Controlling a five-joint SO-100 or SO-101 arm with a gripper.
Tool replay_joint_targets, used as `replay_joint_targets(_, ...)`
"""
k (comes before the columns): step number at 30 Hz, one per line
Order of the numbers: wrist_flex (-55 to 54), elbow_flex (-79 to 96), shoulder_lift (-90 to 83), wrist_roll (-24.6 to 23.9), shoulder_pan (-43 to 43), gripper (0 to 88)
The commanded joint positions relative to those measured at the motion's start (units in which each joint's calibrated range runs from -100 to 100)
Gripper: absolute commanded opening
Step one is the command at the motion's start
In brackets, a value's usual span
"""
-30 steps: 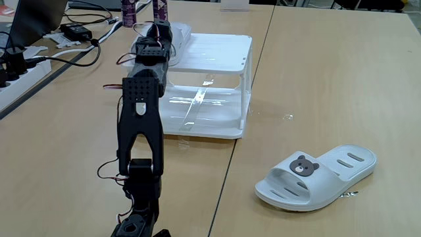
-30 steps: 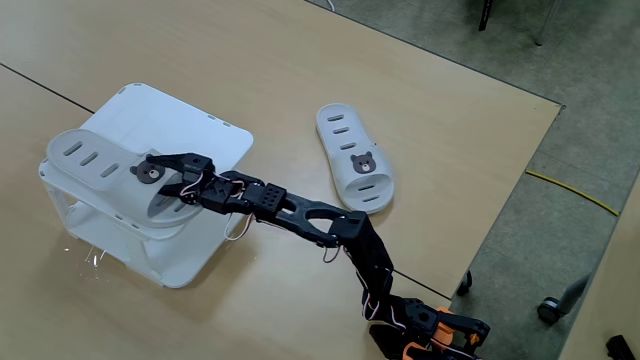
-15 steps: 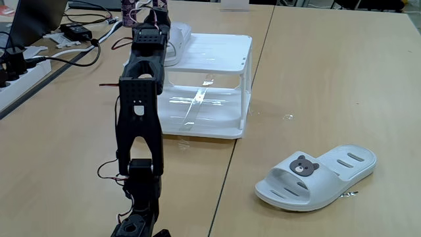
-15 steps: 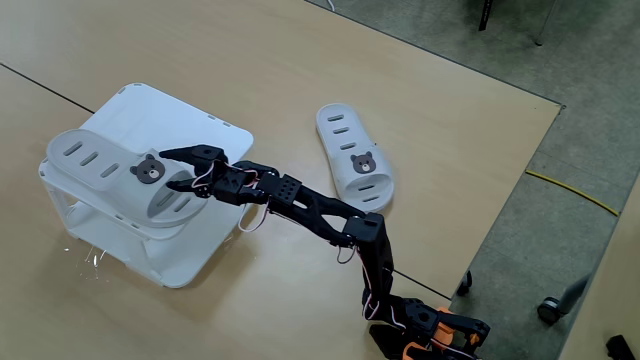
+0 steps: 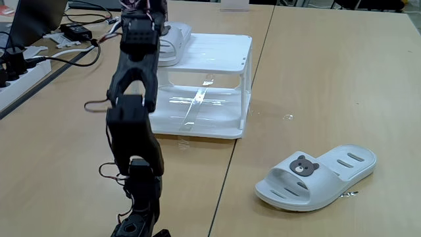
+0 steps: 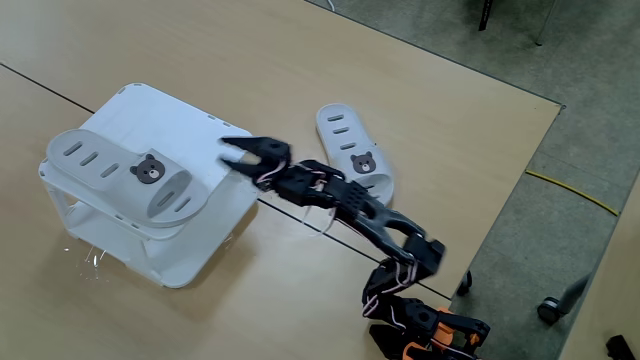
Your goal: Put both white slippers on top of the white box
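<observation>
Already one white slipper (image 6: 130,180) lay flat on the top of the white box (image 6: 215,135), bear badge up, near the box's left edge in the high fixed view; in the low fixed view its pale toe (image 5: 176,34) showed behind the arm. The tool (image 6: 240,157), which a second before had been open beside that slipper's strap, had pulled back off the box; now it hung released and empty over the box's right-hand corner, its jaws parted, clear of the slipper. That suggested the first half of the job was done. The second slipper (image 6: 355,158) lay on the desk (image 6: 300,60) just beside the arm, well apart from the box, untouched. The arm's retreat seemed to be carrying it that way, so that pickup looked like the next step.
</observation>
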Motion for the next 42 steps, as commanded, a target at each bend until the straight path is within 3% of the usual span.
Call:
replay_joint_targets(1, -31.8, 24.4, -11.1, 0.4, 9.3, 8.8)
replay_joint_targets(5, -65.5, 50.1, -11.0, 0.4, 14.1, 8.1)
replay_joint_targets(8, -77.7, 64.9, -11.0, 0.4, 19.6, 3.9)
replay_joint_targets(11, -78.6, 76.1, -11.1, 0.4, 27.7, 0.8)
replay_joint_targets(14, -80.1, 86.2, -11.0, 0.4, 30.5, 0.8)
replay_joint_targets(19, -80.0, 85.9, -5.4, 0.4, 31.0, 0.8)
replay_joint_targets(26, -80.8, 86.0, 12.2, 0.4, 40.4, 0.8)
replay_joint_targets(31, -80.8, 86.0, 14.9, 0.4, 45.7, 9.1)
replay_joint_targets(36, -82.2, 85.0, 19.4, 0.4, 51.4, 9.7)
replay_joint_targets(39, -84.4, 81.0, 22.5, 0.4, 51.7, 18.6)
replay_joint_targets(42, -84.4, 75.3, 24.8, 0.4, 51.6, 19.9)
